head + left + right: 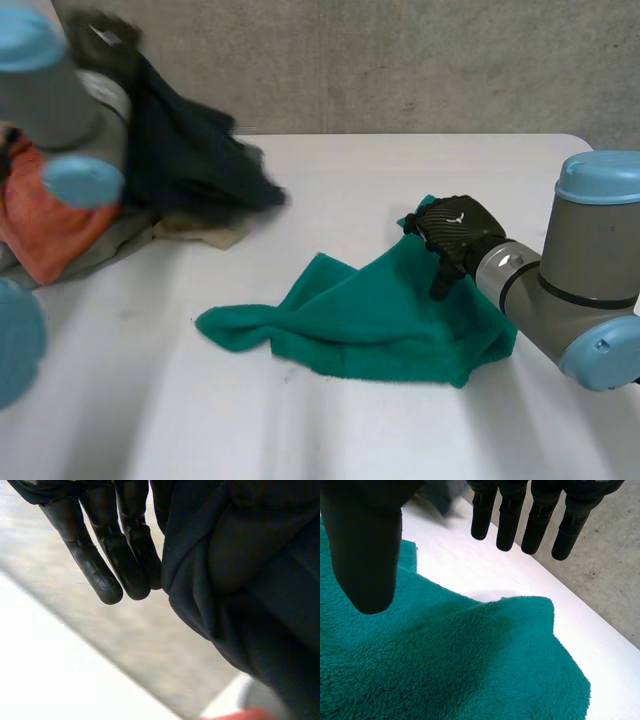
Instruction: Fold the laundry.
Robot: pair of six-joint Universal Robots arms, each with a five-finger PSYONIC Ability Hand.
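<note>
Reading the table (400,170) as a clock with 6 o'clock nearest the robot, the towel (370,315) lies crumpled about the middle, its narrow end reaching toward 9 o'clock. The right hand (455,235) is over the towel's 1 o'clock corner. A heap of clothes (50,225) sits at the 9 o'clock edge. A garment (190,150) hangs from the left hand (120,550) toward 10 o'clock, above the heap's far side. A wall (400,60) stands beyond 12 o'clock.

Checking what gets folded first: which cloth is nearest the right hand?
The green towel, lying crumpled alone mid-table with the open right hand at its edge. The dark garment and orange cloth are across the table by the left arm.
</note>
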